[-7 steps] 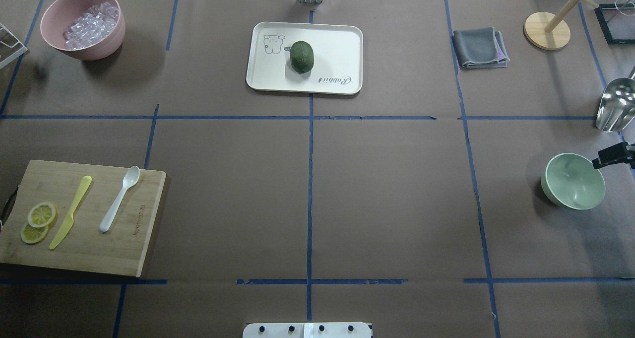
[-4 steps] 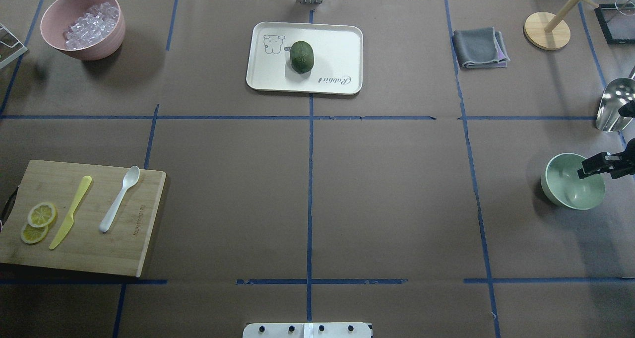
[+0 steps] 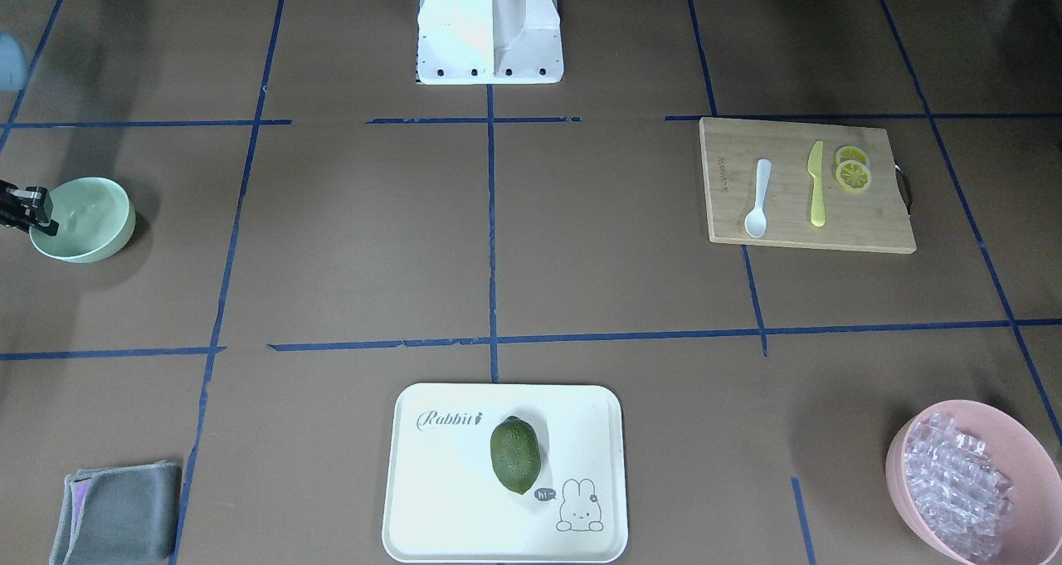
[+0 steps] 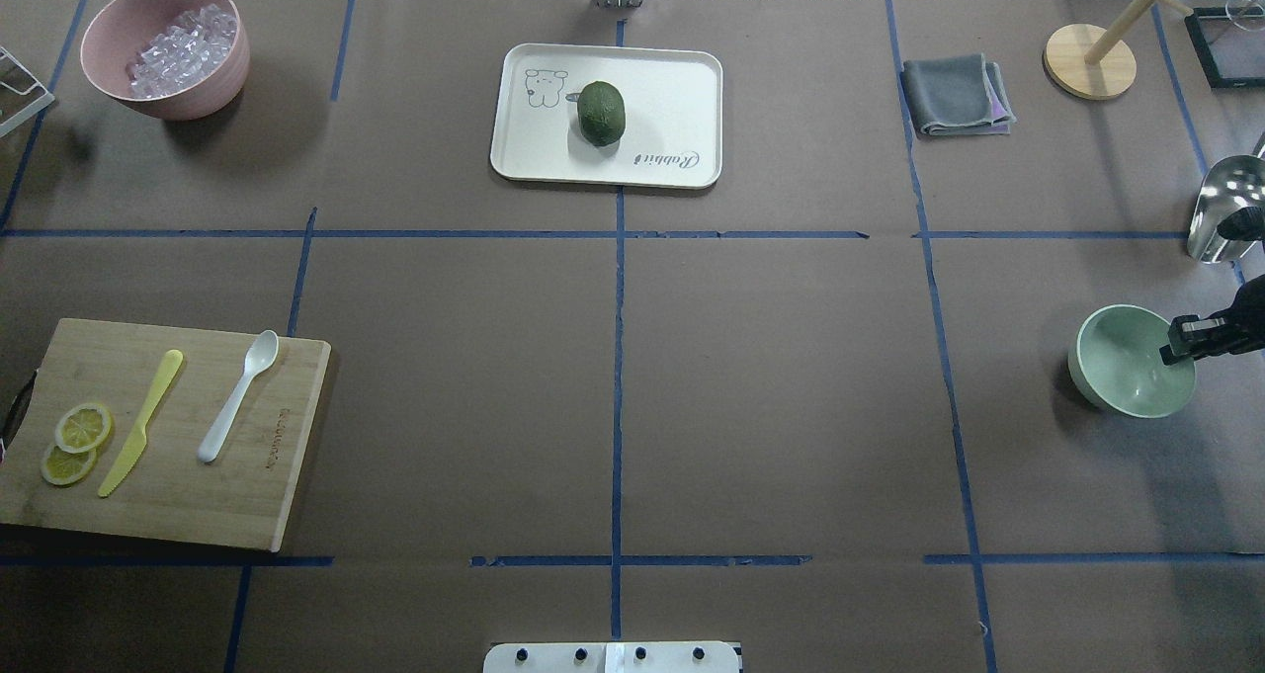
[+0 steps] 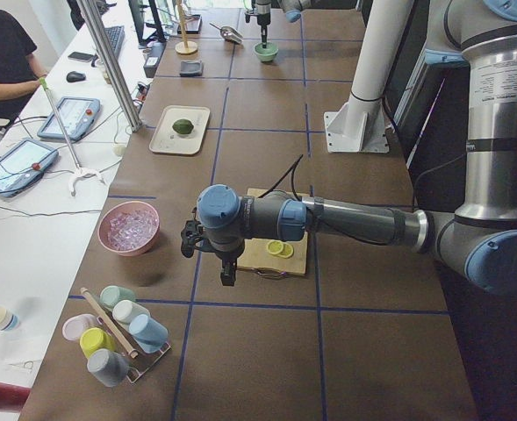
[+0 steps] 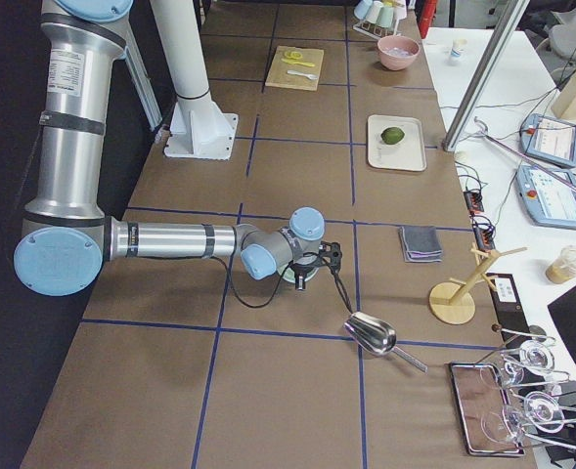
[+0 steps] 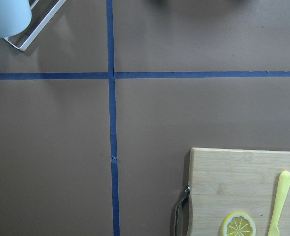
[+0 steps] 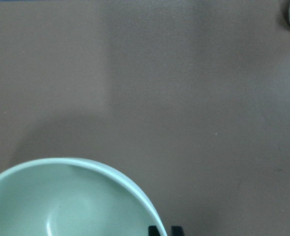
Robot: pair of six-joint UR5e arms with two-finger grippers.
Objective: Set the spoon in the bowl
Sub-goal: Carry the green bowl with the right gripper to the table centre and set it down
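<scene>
Right gripper (image 4: 1174, 350) is pinched down on the rim of the mint-green bowl (image 4: 1122, 367), at about the bowl's 3 o'clock in the overhead view. One finger is inside, one outside, and the wrist cam shows the two tips nearly together with the rim between them. A second ago it was only hanging over that edge. Since then it's come down onto the rim, and the bowl has scooted a little toward 9 o'clock, so I'd say the arm is dragging it in toward the middle of the table. That would make sense, because the bowl sits way out at the table's 3 o'clock and the spoon is clear across at about 8 o'clock, so they're still well apart. The left gripper (image 5: 227, 272) only shows in the side cam, pointing down just off the end of the cutting board (image 4: 198, 495), and I can't tell if it's spread or closed. The bowl is upright, smooth and has nothing in it. The spoon (image 4: 235, 403) hasn't budged: small plain white plastic, lying flat on the board with its scoop end toward 1 o'clock and its handle toward 7. The yellow knife (image 4: 141, 423) is just beside it at its 9 o'clock, not touching.
</scene>
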